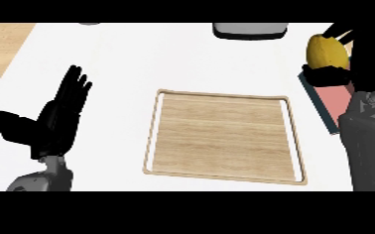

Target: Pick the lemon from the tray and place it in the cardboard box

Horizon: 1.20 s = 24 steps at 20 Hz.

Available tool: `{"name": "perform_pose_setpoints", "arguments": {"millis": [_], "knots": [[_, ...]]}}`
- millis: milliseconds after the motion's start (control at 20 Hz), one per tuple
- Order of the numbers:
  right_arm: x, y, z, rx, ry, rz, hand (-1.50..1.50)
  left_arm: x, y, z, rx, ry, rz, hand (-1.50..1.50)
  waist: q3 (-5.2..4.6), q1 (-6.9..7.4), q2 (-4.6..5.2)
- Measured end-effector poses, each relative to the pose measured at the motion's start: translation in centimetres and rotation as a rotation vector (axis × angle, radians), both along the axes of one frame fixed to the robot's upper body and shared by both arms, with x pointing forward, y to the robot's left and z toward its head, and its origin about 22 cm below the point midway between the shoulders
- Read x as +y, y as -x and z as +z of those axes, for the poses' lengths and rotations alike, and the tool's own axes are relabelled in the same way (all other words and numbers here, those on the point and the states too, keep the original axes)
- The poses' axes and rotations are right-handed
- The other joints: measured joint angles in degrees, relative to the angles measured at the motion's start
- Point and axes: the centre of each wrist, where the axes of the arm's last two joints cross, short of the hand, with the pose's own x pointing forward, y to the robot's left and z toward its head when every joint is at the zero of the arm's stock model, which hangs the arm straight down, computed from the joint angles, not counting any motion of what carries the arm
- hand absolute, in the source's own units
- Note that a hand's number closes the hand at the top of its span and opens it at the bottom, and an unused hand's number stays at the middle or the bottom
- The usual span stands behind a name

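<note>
The right hand (338,54) curls round the yellow oval lemon (326,52), holding it above the reddish cardboard box (331,104) at the view's right edge. The pale wooden tray (154,129) lies on the white worktop (117,54). The left hand (62,116) rests open.

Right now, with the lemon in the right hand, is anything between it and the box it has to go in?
Nothing visible blocks it. The right hand holds the lemon at the view's right edge, above what appears to be the cardboard box, whose reddish inside shows just below. The wooden tray lies off to the left, out of the path.
</note>
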Motion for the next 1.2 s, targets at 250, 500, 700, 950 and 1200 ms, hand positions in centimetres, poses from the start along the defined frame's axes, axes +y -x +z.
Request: {"name": "perform_pose_setpoints", "arguments": {"millis": [250,500,700,950,1200], "knots": [[-3.9,-2.6,-2.1,0.041,0.069,-0.044,1.50,0.2,-0.3,0.3,-0.005,0.003,-0.002,0.00,-0.01,0.16,0.06],[-7.5,-4.6,-3.8,0.135,0.133,-0.065,1.50,-0.1,-0.2,-0.4,-0.007,0.000,-0.007,0.00,0.00,0.44,0.14],[-9.8,-5.0,-6.2,0.374,0.203,-0.103,-1.50,0.0,-0.4,0.3,-0.010,-0.002,-0.011,0.00,-0.02,0.73,0.24],[-13.3,-5.6,-8.7,0.502,0.142,-0.097,-1.50,-0.2,-0.6,0.5,-0.008,-0.003,-0.015,0.00,0.03,0.79,0.29],[-14.6,-5.9,-9.3,0.310,0.075,-0.048,-1.50,-0.1,-0.4,0.2,-0.010,-0.002,-0.010,0.00,0.10,0.80,0.32]]}}
